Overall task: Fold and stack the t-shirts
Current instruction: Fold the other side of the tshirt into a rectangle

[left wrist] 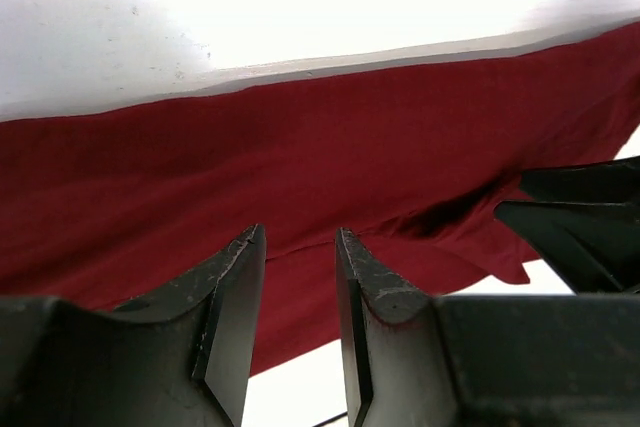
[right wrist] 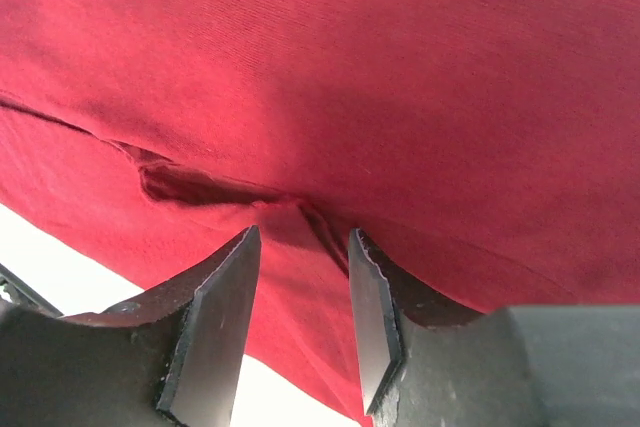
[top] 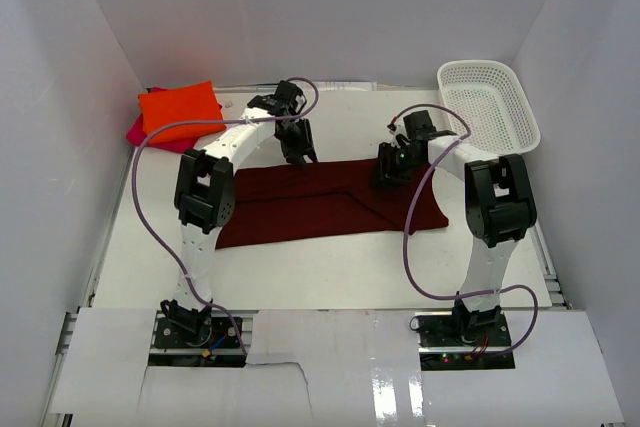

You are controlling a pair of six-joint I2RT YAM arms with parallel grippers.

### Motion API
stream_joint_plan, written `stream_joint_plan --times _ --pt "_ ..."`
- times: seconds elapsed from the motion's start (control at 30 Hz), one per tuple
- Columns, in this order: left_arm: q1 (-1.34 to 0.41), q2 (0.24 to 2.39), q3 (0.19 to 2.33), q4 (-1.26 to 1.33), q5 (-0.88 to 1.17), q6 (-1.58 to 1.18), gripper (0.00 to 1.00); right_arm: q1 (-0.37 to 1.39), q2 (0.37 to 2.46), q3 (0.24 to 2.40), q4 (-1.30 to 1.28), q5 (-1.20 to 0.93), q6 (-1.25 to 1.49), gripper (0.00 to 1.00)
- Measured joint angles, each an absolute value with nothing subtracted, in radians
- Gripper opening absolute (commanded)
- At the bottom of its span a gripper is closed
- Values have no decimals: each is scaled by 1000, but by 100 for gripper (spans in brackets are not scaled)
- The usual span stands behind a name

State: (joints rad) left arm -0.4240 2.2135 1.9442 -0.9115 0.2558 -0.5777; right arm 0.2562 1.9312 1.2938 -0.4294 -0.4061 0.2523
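Observation:
A dark maroon-red t-shirt (top: 320,202) lies folded in a long flat band across the middle of the table, also filling the left wrist view (left wrist: 300,137) and the right wrist view (right wrist: 400,77). My left gripper (top: 298,155) hovers open over its far edge, nothing between the jaws (left wrist: 300,237). My right gripper (top: 390,175) hangs open over the right part of the shirt, just above a small crease (right wrist: 303,232). An orange t-shirt (top: 180,109) lies folded on a magenta-pink t-shirt (top: 137,131) at the back left.
A white mesh basket (top: 488,105) stands at the back right corner. White walls close in the table on the left, back and right. The right gripper's black fingers (left wrist: 580,222) show at the right edge of the left wrist view.

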Motion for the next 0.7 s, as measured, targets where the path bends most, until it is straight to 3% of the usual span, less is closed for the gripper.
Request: stream_joint_plan --times 0.2,0.27,0.37,0.7 --pt "-441 2224 1944 -901 265 -585 45 279 1946 1294 -403 -424 252 43" --pt "-447 2224 1942 -894 268 -586 44 283 1951 1294 -394 -430 249 28" --pt "-454 2228 1937 -884 270 -588 44 284 1963 1294 -390 -435 247 14" --pt "-460 2245 1906 -875 270 -590 44 298 1948 1281 -388 -448 246 12"
